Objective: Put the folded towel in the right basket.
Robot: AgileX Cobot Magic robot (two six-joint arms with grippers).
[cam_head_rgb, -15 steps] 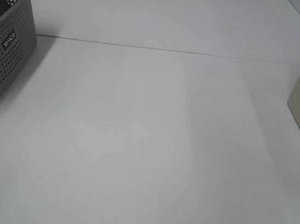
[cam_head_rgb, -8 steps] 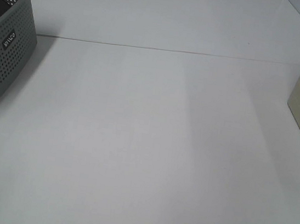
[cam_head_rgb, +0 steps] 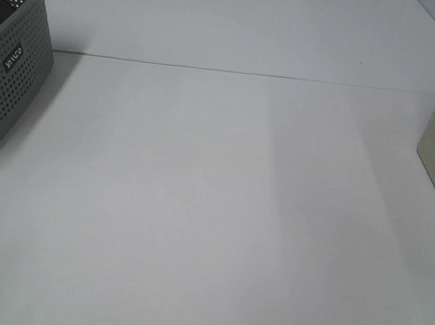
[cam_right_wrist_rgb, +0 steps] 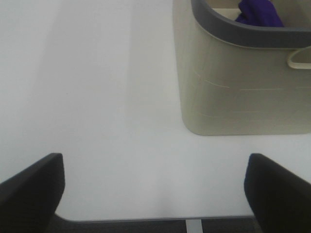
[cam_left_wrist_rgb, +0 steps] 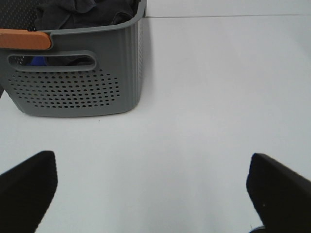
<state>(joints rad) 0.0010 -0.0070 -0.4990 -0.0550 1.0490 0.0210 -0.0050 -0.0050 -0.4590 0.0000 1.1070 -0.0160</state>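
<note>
Both tools stood with their jaws spread wide and held nothing. You could see the left tool [cam_left_wrist_rgb: 155, 189] hanging over bare table [cam_head_rgb: 211, 210], its two dark fingers at the outer edges of the left wrist view and white surface between them. The right tool [cam_right_wrist_rgb: 155, 189] was in the same state, fingers far apart over the table's near edge.

No folded towel lay on the table in any view. The one candidate for the task's thing was a purple cloth [cam_right_wrist_rgb: 259, 13] already inside the beige basket [cam_right_wrist_rgb: 238, 82], showing just over its grey rim; whether it was folded you could not tell from that glimpse. If that was the towel, the task looked finished, and both arms were clear of it.

The grey perforated basket [cam_left_wrist_rgb: 77, 73] at the left held dark crumpled cloth [cam_left_wrist_rgb: 82, 12], with something blue behind its handle slot. Should another towel have been due, it would have come from there, ahead of the left tool and slightly off to one side, so the left arm was plainly the nearer one for a pick. The beige basket sat ahead of the right tool, well apart from the grey one across the whole table, so a carry would have crossed the middle or called for a handover.
</note>
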